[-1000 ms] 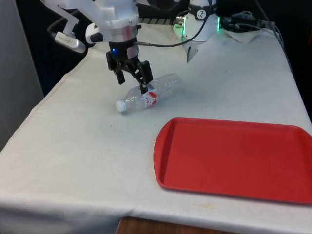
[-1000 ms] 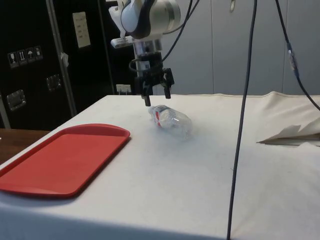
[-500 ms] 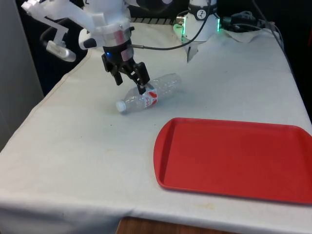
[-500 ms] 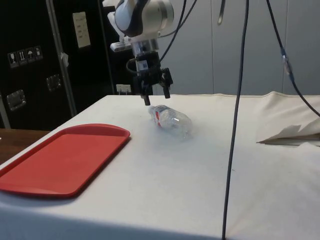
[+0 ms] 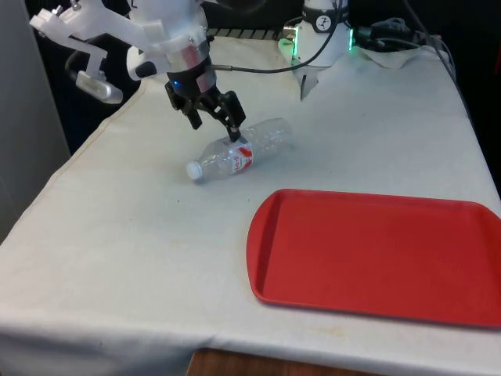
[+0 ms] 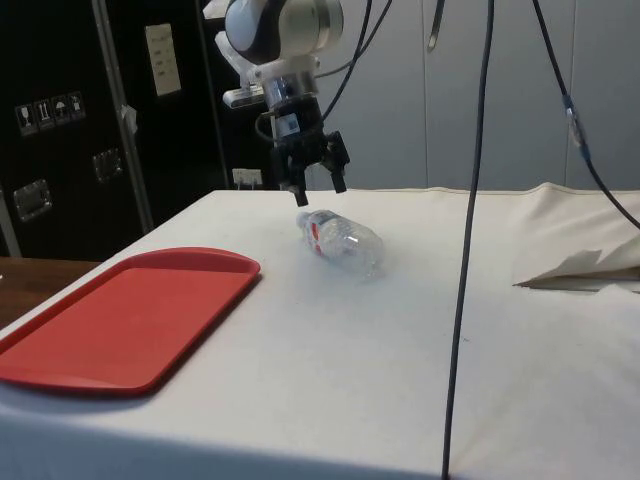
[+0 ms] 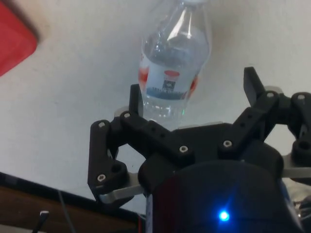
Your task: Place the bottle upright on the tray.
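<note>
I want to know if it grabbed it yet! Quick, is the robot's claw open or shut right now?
Claw: open, holding nothing, hovering just above the plastic water bottle, which lies on its side on the table.

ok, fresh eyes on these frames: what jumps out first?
Probably the big flat red plastic tray, bare, near the table's front edge at the front view's right. Next, the clear plastic water bottle with a red-and-white label lying on its side on the white cloth, apart from the tray. The black two-finger gripper hangs open just above it.
</note>
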`<action>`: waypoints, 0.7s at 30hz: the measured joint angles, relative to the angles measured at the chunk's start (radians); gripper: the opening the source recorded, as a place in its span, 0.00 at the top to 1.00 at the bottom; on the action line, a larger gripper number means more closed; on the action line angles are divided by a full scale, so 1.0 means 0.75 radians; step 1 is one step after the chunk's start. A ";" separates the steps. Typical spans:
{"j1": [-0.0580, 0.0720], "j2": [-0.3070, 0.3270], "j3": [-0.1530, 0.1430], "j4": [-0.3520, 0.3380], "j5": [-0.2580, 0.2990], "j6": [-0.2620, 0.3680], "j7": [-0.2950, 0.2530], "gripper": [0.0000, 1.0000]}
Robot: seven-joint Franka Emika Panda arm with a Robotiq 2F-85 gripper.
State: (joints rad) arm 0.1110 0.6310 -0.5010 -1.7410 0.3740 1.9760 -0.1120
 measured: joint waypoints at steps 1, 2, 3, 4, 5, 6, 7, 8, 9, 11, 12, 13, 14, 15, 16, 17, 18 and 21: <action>0.000 0.000 0.000 0.004 0.000 -0.012 0.000 0.00; 0.000 0.001 -0.001 0.009 0.000 -0.023 -0.001 0.00; 0.000 0.001 -0.001 0.009 0.000 -0.023 -0.001 0.00; 0.000 0.007 -0.003 0.023 0.000 -0.051 -0.001 0.00; 0.000 0.011 -0.004 0.029 0.000 -0.065 0.000 0.00; 0.000 0.016 -0.005 0.039 0.000 -0.079 0.000 0.00; 0.000 0.016 -0.005 0.039 0.000 -0.079 0.000 0.00; -0.001 0.021 -0.008 0.047 0.000 -0.095 0.000 0.00; -0.001 0.032 -0.011 0.065 0.000 -0.123 0.001 0.00; -0.001 0.043 -0.015 0.083 0.000 -0.152 0.003 0.00; -0.001 0.047 -0.016 0.091 0.000 -0.167 0.004 0.00; -0.001 0.051 -0.019 0.099 0.000 -0.179 0.004 0.00; -0.001 0.055 -0.020 0.105 0.000 -0.192 0.005 0.00; -0.001 0.059 -0.023 0.112 0.000 -0.205 0.005 0.00; -0.001 0.059 -0.023 0.112 0.000 -0.205 0.005 0.00; -0.001 0.064 -0.024 0.120 0.000 -0.217 0.005 0.00; -0.001 0.068 -0.025 0.127 0.000 -0.228 0.007 0.00; -0.001 0.096 -0.033 0.160 0.000 -0.271 0.008 0.00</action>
State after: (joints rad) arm 0.1100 0.7030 -0.5260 -1.6210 0.3740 1.7730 -0.1060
